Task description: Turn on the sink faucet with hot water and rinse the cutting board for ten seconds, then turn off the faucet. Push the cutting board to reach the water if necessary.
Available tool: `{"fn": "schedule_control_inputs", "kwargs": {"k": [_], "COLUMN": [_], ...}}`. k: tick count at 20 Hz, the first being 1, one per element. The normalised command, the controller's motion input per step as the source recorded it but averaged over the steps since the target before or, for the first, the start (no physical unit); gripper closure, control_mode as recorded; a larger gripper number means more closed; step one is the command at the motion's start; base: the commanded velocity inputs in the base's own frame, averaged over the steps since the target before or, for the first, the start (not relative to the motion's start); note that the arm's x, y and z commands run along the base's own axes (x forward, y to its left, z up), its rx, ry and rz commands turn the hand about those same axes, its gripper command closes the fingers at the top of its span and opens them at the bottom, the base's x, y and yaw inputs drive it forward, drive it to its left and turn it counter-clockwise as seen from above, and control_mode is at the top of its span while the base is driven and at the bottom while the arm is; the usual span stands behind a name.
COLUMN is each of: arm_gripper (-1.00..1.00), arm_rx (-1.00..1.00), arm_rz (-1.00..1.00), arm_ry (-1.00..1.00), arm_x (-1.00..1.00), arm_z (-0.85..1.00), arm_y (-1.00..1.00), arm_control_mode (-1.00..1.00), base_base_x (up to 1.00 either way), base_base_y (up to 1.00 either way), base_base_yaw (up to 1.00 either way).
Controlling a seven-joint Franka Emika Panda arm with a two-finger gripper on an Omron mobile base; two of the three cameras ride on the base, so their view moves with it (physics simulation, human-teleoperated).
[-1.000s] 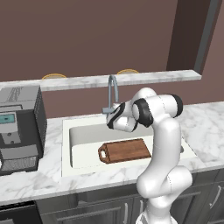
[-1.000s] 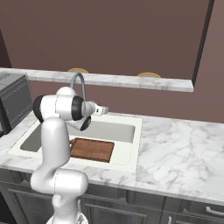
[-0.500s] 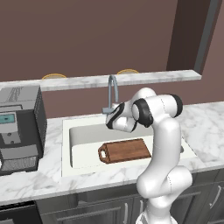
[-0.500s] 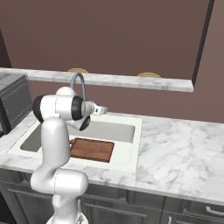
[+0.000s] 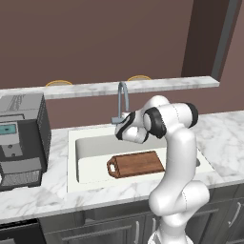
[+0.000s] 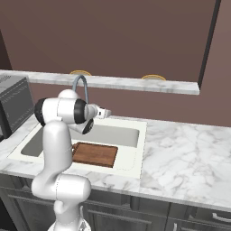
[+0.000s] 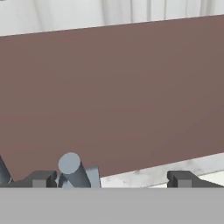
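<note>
The pincer [image 7: 109, 179] hangs spread at the faucet [image 5: 123, 101] base, its lever just beside one fingertip, above the board [image 5: 138, 164] in the sink [image 5: 90, 143].

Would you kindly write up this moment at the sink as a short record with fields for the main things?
faucet: sink faucet stands behind the basin, no stream visible from its spout
cutting board: cutting board lies flat in the sink, handle end toward the coffee machine
gripper: gripper fingers apart, close to the faucet's lever, which sits by one fingertip
counter: marble counter around the basin
</note>
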Motion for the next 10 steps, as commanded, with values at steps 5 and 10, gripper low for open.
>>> {"fn": "schedule_control_inputs", "kwargs": {"k": [5, 10], "arm_gripper": [-1.00, -1.00], "arm_rx": [0.00, 0.00], "arm_rz": [0.00, 0.00], "arm_ry": [0.00, 0.00], "arm_x": [0.06, 0.04], "arm_z": [0.00, 0.00], "arm_y": [0.00, 0.00], "arm_control_mode": [-1.00, -1.00], "base_base_x": [0.00, 0.00], "base_base_y": [0.00, 0.00], "base_base_yaw": [0.00, 0.00]}}
